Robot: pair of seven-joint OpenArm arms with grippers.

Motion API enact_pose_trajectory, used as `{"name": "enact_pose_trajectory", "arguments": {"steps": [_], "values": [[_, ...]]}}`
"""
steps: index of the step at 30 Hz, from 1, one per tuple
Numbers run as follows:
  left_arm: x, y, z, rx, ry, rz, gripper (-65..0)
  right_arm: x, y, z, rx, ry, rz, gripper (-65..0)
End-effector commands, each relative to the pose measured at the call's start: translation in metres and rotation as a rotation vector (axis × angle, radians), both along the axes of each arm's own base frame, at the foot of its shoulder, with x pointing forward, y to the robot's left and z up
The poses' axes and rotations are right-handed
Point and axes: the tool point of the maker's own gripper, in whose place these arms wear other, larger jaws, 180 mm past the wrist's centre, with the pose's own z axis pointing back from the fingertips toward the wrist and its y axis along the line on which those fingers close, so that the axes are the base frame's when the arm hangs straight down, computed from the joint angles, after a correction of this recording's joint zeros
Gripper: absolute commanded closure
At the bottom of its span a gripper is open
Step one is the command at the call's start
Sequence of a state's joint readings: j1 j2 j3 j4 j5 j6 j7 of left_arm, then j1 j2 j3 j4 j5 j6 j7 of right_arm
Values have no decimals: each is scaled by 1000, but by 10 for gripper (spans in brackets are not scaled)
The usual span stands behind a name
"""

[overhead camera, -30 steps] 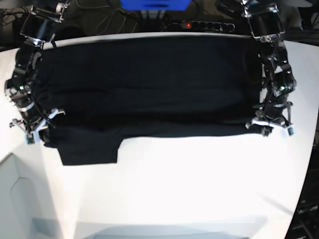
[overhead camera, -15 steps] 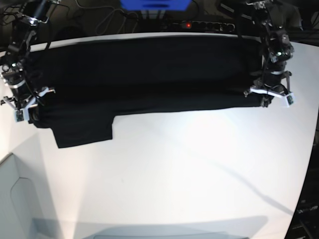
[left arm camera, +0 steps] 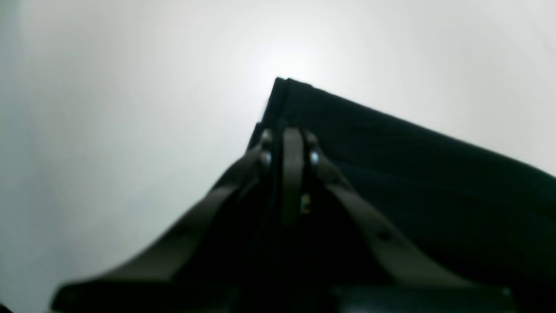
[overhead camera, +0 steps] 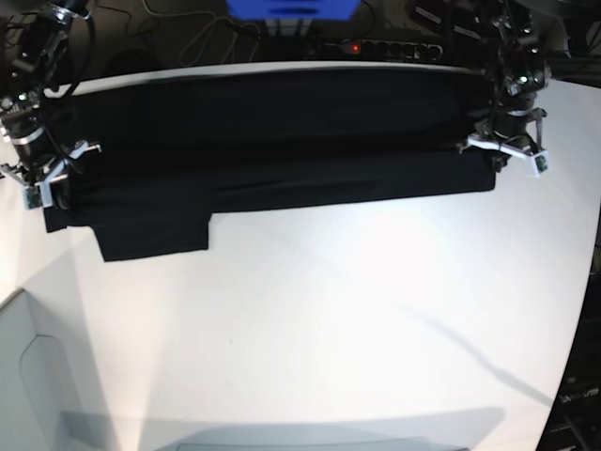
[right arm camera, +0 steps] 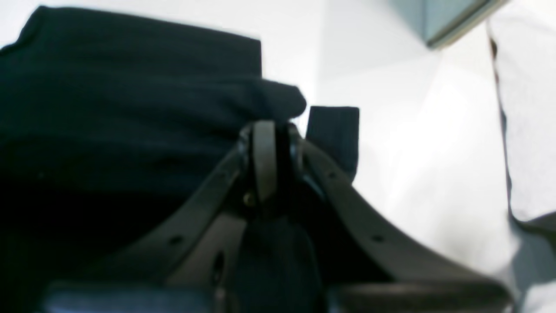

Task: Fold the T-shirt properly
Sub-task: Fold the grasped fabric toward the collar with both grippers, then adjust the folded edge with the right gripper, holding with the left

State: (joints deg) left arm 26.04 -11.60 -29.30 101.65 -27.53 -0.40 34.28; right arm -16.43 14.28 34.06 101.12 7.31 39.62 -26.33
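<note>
The fold in hand appears to be a lengthwise one, with the T-shirt (overhead camera: 272, 141) stretched as a long black band between the two end effectors across the far part of the bench (overhead camera: 357, 319). For a clean result, both held ends should be carried at the same height and pace, so that the cloth is kept taut and the front edge is laid straight; the sleeve (overhead camera: 155, 230) hanging just in front of the right end effector (overhead camera: 42, 183) should be watched, since it may be dragged askew.

The right end effector is seen closed, its tips pressed together on the cloth at one end of the band. The left end effector (overhead camera: 507, 150) is likewise closed, clamped on the corner of the cloth at the other end, with bare bench beyond and beside it.
</note>
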Motion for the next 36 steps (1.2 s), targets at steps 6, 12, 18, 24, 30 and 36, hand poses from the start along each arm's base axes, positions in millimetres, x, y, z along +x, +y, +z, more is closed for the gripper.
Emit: {"name": "enact_pose_trajectory", "arguments": {"steps": [6, 12, 18, 24, 30, 36], "values": [[-6, 21, 14, 49, -29, 41, 0, 0, -4, 10, -23, -27, 13, 0], [-7, 21, 11, 46, -23, 41, 0, -6, -6, 1, -14, 1, 5, 0], [-7, 18, 9, 40, -19, 38, 0, -16, -3, 1, -30, 19, 20, 0], [-5, 11, 5, 31, -12, 19, 0, -33, 6, -5, -25, 48, 27, 0], [-6, 11, 3, 30, -6, 21, 0, -34, 2, -23, 21, 76, -5, 0], [-11, 14, -6, 18, 18, 33, 0, -18, -4, -30, 57, 62, -33, 0]]}}
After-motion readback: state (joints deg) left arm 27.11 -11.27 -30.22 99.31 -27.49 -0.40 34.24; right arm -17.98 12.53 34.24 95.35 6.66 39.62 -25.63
